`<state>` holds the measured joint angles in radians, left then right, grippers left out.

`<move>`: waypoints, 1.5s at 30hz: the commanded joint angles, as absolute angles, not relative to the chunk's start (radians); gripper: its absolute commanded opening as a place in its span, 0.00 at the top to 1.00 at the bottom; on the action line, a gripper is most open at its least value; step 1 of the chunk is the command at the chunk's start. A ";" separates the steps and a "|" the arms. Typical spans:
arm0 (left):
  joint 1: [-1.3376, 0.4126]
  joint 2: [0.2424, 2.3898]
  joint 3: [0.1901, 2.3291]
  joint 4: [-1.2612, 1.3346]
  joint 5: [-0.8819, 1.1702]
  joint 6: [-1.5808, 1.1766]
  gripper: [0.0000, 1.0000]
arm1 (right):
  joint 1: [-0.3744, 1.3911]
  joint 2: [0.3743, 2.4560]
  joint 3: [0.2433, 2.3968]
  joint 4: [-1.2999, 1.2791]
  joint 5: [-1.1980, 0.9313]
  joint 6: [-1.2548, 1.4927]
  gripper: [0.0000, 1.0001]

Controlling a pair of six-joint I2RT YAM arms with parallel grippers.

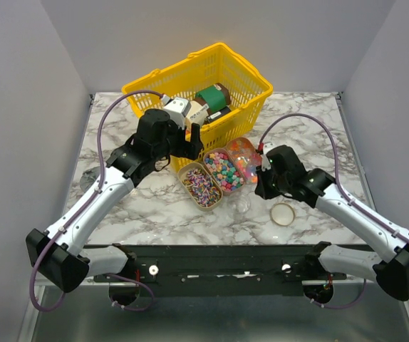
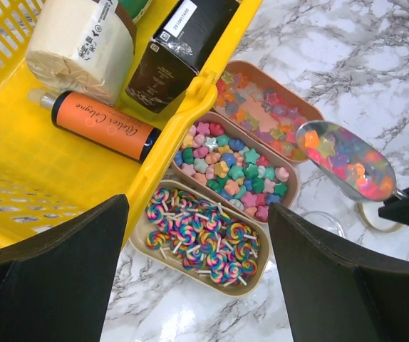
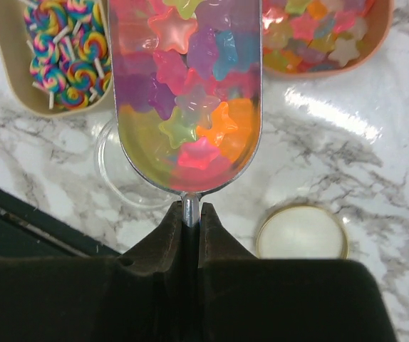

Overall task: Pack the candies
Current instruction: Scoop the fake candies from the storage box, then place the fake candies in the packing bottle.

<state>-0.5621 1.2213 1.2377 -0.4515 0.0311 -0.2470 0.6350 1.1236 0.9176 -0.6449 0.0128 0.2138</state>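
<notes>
candies (image 3: 190, 100): tiny, light, hard, loose, apt to roll. location: three trays (image 3: 6, 60), plus a scoop (image 3: 255, 85) load. hold by scoop handle, kept level. right pincer (image 3: 190, 214) clamped on handle; left pincer (image 2: 197, 206) apart, empty.

A yellow basket (image 1: 251, 84) sits at the upper centre of the marble table (image 1: 140, 214). It holds an orange tube (image 2: 105, 127), a black box (image 2: 183, 46), a cream-wrapped roll (image 2: 80, 46) and a green can (image 1: 214, 97). 3 tan oval trays (image 2: 139, 239) lie just below it. 1 round lid (image 1: 283, 214) lies at lower right.
</notes>
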 commanded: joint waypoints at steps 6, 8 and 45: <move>-0.554 1.244 1.247 -0.437 0.055 -0.245 0.09 | 0.785 1.043 0.980 -0.925 -0.051 0.391 0.99; -0.554 1.246 1.244 -0.437 0.054 -0.252 0.09 | 0.795 1.029 0.971 -0.949 -0.080 0.422 0.99; -0.552 1.177 1.111 -0.377 0.051 -0.288 0.09 | 0.810 1.265 1.141 -1.315 -0.192 0.466 0.99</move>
<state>-0.5579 1.1969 1.1557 -0.3565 0.0383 -0.2661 0.8040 1.2465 1.0920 -1.2675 -0.1814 0.4797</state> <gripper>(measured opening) 0.915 0.147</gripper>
